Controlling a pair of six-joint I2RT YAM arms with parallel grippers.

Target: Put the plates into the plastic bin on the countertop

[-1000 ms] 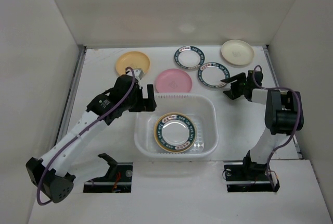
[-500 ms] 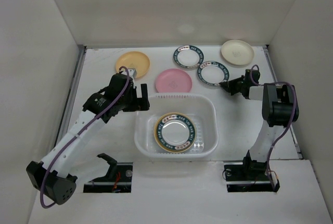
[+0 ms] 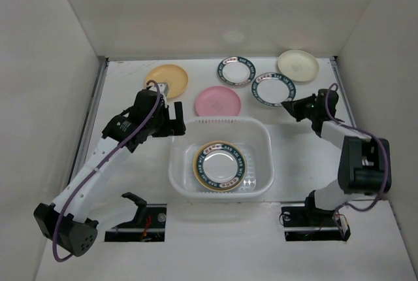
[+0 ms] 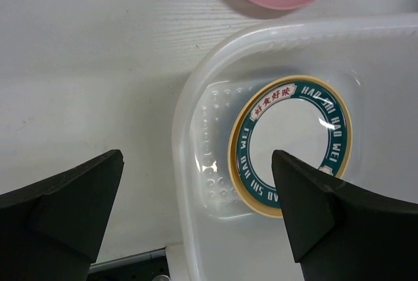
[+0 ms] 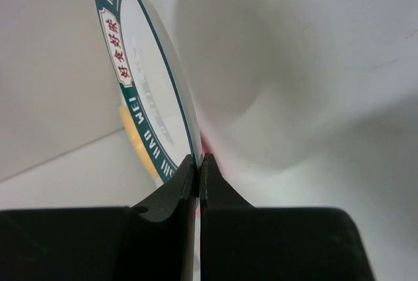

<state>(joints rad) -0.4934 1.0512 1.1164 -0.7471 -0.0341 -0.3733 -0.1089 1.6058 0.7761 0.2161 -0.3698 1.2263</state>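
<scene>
Plate [image 3: 274, 89], green-rimmed, is held tilted in the air with my right gripper [image 3: 291, 106] pinching shut on its near rim, the bin [image 3: 268, 157] lying leftward, nearer my bases.

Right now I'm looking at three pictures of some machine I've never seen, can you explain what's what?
Two robot arms stand on a white countertop. The wide picture looks down from above; the other two come from a camera on each wrist. The left end effector hangs open above the edge of the plastic bin, which holds one patterned plate. The right end effector is shut on the rim of a green-rimmed plate. Loose on the surface lie a yellow plate, a pink plate, a cream plate and a second green-rimmed plate.
</scene>
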